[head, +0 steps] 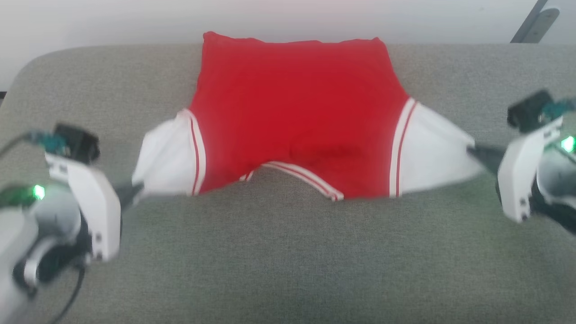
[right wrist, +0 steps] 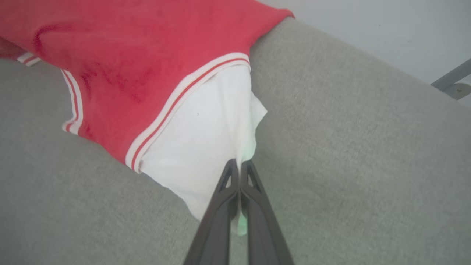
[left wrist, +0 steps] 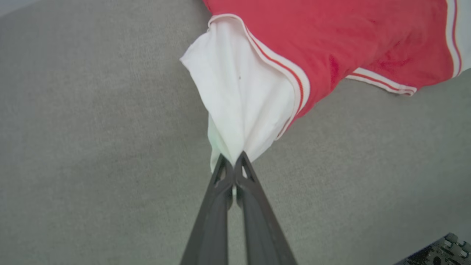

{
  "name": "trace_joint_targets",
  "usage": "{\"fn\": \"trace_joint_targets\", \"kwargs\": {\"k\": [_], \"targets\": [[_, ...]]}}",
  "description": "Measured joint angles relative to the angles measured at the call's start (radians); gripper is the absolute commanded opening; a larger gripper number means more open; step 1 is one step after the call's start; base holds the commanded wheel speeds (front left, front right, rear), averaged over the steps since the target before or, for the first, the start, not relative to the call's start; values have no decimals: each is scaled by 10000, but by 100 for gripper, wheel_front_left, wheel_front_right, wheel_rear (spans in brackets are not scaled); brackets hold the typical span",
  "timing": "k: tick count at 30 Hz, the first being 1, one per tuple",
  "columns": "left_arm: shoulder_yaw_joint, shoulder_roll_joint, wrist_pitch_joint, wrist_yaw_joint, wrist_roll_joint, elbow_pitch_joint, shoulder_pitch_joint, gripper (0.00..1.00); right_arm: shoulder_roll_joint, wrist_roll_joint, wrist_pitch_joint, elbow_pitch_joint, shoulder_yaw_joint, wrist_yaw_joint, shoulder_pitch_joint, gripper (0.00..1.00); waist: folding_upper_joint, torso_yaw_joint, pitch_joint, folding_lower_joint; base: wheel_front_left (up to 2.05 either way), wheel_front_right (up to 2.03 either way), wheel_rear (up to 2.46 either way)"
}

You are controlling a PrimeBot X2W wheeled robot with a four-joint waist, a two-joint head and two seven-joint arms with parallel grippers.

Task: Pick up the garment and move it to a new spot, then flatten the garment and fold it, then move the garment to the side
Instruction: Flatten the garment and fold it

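The garment (head: pixel 292 103) lies spread on the far middle of the grey padded surface (head: pixel 288 270), with its hem at the far edge. The left tool (head: pixel 135 189) is pressed together on the tip of one white sleeve (head: pixel 166 157) and the right tool (head: pixel 472 150) pinches the other, so both sleeves are drawn out sideways. The relocating seems done and the flattening well along, while the folding and the move to the side appear to remain.

red garment (head: pixel 292 103), white sleeves, grey surface (head: pixel 288 252)
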Motion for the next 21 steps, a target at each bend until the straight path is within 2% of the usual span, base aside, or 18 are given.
{"fn": "trace_joint_targets", "kwargs": {"k": [7, 13, 17, 21], "targets": [[221, 1475, 291, 1931, -993, -3208, 2115, 0, -1622, 1266, 1478, -1994, 683, 0, 1405, 0, 0, 42, -149, 0, 0, 0, 0], [278, 2165, 142, 3114, -1680, -4863, 3503, 0, -2700, 2111, 2337, -3024, 706, 0, 2600, 0, 0, 60, -115, 0, 0, 0, 0], [257, 2351, -71, 3476, -1820, -5229, 4069, 0, -3030, 2418, 2619, -3235, 627, 0, 3438, 0, 0, 87, -75, 0, 0, 0, 0], [207, 2259, -393, 3432, -1783, -5005, 4274, 0, -2654, 2082, 2146, -2853, 311, 2, 3975, 0, 0, 95, -25, 0, 0, 0, 0]]}}
